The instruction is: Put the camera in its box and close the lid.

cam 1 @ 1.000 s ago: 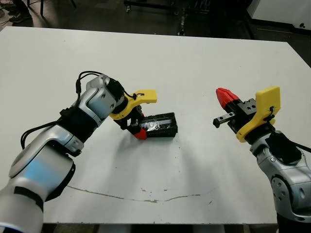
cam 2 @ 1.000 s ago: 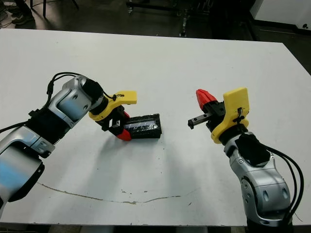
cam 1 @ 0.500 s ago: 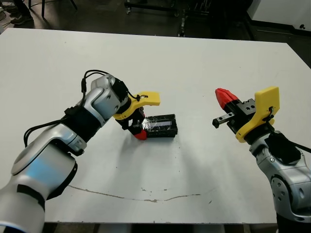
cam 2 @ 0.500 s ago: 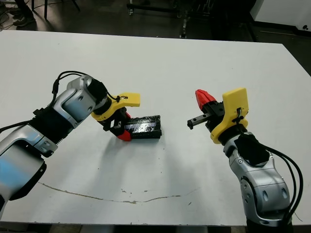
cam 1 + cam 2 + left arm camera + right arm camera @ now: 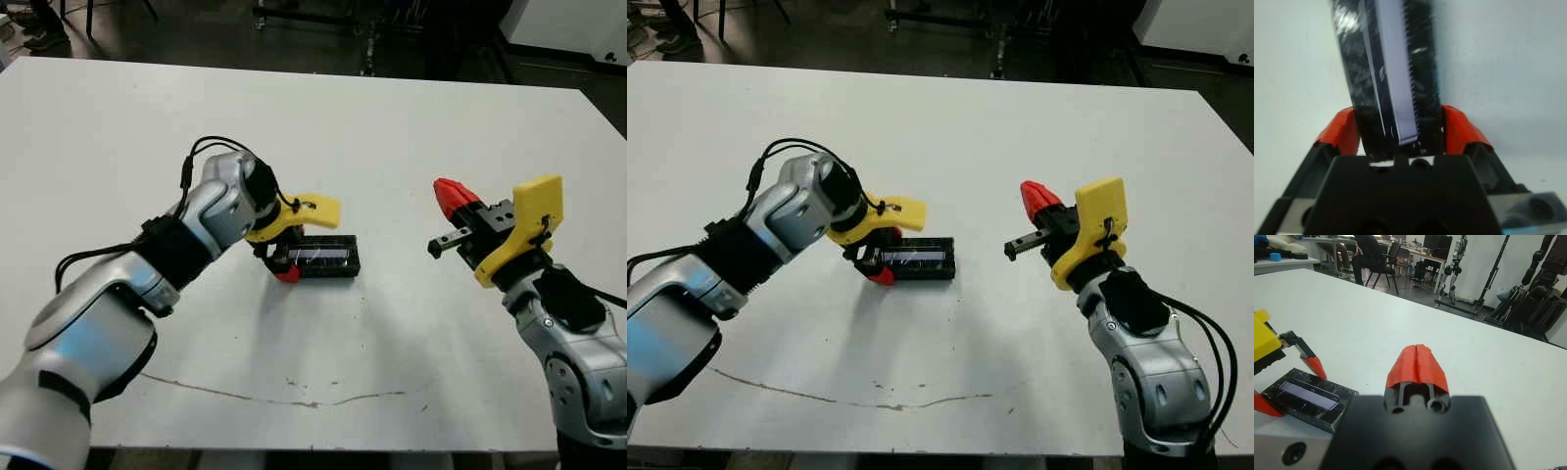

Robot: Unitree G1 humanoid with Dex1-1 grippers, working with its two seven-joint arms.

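Left gripper at left end of lid, fingers straddling that end, touching or nearly; firm grip cannot tell. Lid lies flat on box, only dark box wall showing beneath. Judgement: lid on or nearly seated, final press and release possibly left. Camera not visible; presumably inside box, unconfirmed. Right gripper well right of box, above table, fingertips pressed together, holding nothing.

Glossy speckled lid, matt table
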